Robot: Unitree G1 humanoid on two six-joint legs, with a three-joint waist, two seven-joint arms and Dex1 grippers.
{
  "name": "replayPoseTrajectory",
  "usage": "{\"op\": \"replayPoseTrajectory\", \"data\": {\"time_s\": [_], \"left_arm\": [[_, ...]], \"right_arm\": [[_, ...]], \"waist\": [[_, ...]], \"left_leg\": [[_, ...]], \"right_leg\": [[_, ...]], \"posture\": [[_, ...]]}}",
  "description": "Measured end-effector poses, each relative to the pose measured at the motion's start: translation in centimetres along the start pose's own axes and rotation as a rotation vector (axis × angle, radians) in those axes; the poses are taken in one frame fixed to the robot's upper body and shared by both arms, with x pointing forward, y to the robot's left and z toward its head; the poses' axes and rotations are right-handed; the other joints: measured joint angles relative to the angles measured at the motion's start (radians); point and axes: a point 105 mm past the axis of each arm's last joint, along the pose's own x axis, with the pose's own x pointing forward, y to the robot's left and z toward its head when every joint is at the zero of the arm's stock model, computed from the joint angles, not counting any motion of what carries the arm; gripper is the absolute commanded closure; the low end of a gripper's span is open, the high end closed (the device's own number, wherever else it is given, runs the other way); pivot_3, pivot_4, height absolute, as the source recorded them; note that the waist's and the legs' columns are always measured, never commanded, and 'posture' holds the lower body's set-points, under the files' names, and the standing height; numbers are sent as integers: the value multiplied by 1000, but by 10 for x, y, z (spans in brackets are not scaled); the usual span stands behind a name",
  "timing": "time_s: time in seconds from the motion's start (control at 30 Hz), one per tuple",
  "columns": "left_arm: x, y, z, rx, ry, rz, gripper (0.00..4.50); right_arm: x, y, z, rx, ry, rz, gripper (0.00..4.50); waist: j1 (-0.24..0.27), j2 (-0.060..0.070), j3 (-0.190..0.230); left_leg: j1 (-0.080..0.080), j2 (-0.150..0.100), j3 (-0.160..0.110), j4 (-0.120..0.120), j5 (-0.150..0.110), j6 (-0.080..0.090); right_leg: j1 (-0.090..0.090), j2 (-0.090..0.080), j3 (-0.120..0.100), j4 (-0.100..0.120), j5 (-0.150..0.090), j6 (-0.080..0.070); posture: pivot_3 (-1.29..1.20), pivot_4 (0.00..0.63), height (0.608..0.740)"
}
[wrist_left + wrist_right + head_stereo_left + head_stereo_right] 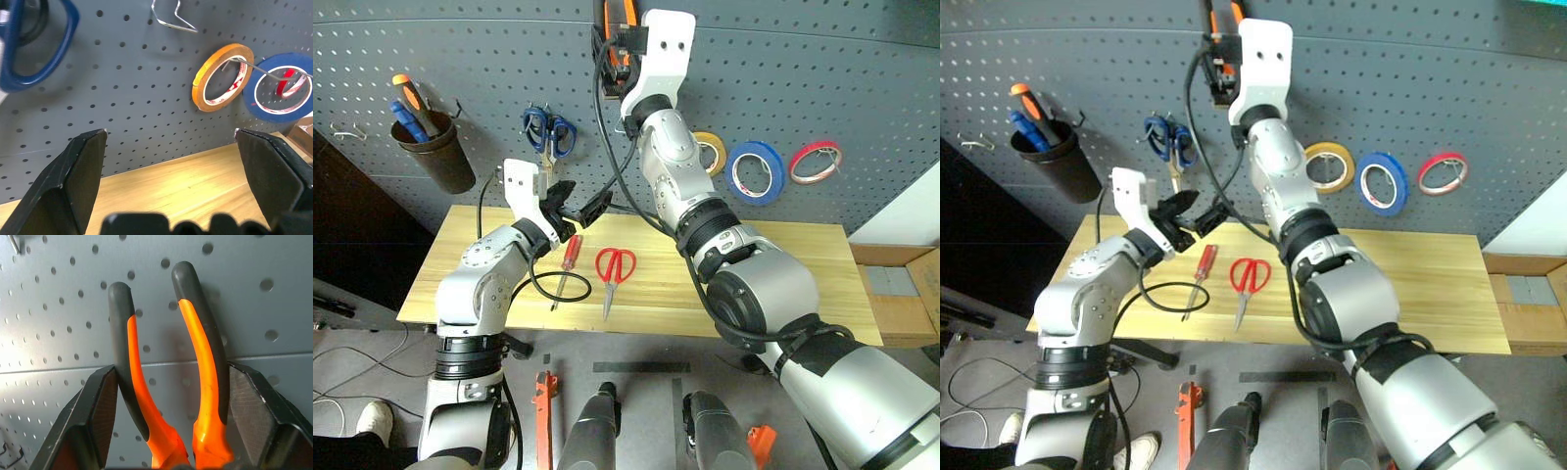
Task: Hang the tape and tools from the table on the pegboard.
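My right gripper (615, 44) is raised high against the pegboard (822, 78), shut on the pliers (200, 347), whose orange-and-black handles stand up between its fingers close to the holes. The blue tape (755, 172) hangs on a hook of the pegboard. The red-handled scissors (615, 269) and the slim red screwdriver (566, 266) lie on the table (783, 284). My left gripper (579, 203) hovers open and empty above the table's back edge, just beyond the screwdriver.
A yellow tape ring (710, 152) and a thin red one (816, 162) hang on either side of the blue roll. Blue-handled scissors (548, 132) hang at the left, beside a dark cup (435, 152) of screwdrivers. A bare wire hook (171, 17) juts from the board.
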Motion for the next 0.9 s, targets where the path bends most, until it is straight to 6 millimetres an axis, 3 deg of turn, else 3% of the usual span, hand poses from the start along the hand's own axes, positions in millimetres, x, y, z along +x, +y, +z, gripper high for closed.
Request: {"op": "replayPoseTrajectory", "data": {"time_s": [0.2,0.3,0.47,0.9], "left_arm": [[-10,7,-2,-9,16,36,0],[-17,6,-2,-15,17,52,0],[-28,8,-8,-37,36,74,0],[-26,12,-3,-40,16,80,0]], "right_arm": [[-3,2,2,-23,-41,-18,1649],[-17,-2,-18,-83,-29,-20,1649],[-21,-3,-20,-90,-45,-17,1649],[-16,-9,-19,-36,-6,-41,1649]], "waist": [[2,0,3],[3,-1,3],[4,-1,3],[4,-1,3]], "left_leg": [[0,0,0,-3,1,-1],[0,0,0,-4,1,-1],[3,0,-1,-4,1,-2],[7,0,-1,-4,1,-2]], "right_leg": [[-1,0,0,0,-2,-3],[-2,0,0,1,-2,-4],[1,0,-1,1,-2,-4],[5,0,-1,1,-2,-4]], "posture": [[186,286,740],[179,285,740],[160,281,740],[139,282,740]]}}
